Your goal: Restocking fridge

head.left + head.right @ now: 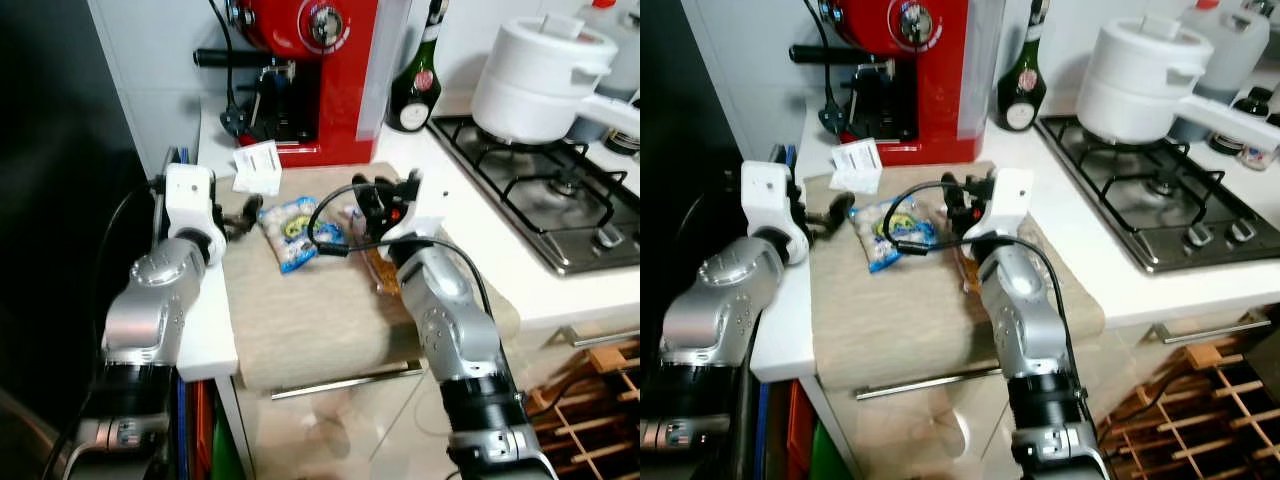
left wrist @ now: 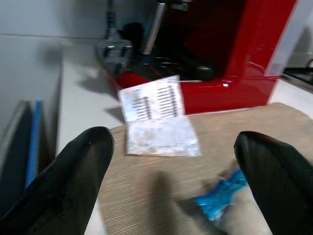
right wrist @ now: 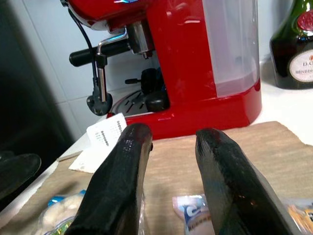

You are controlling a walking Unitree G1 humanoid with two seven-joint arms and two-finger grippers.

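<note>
A white kitchen worktop (image 1: 500, 250) carries a beige cloth mat (image 1: 310, 310), and both silver robot arms reach over it from the near edge. On the mat lies a blue-and-white food packet (image 1: 290, 232), with a second, orange-tinted packet (image 1: 378, 268) just beside it, partly hidden under the right arm. The left tool (image 1: 243, 215) hovers at the mat's left side, just beside the blue packet; its two black fingers (image 2: 73, 181) are spread wide apart and hold nothing. The right tool (image 1: 368, 200) sits over the packets near the middle of the mat; its fingers (image 3: 122, 181) stand a little apart with nothing between them. Behind the mat stands a red coffee machine (image 1: 315, 70), and a white paper sachet (image 1: 258, 167) rests at its base. A dark green bottle (image 1: 418, 70) stands beside the machine. To the right, a white lidded pot (image 1: 540, 75) sits on a gas hob (image 1: 540, 190).
</note>
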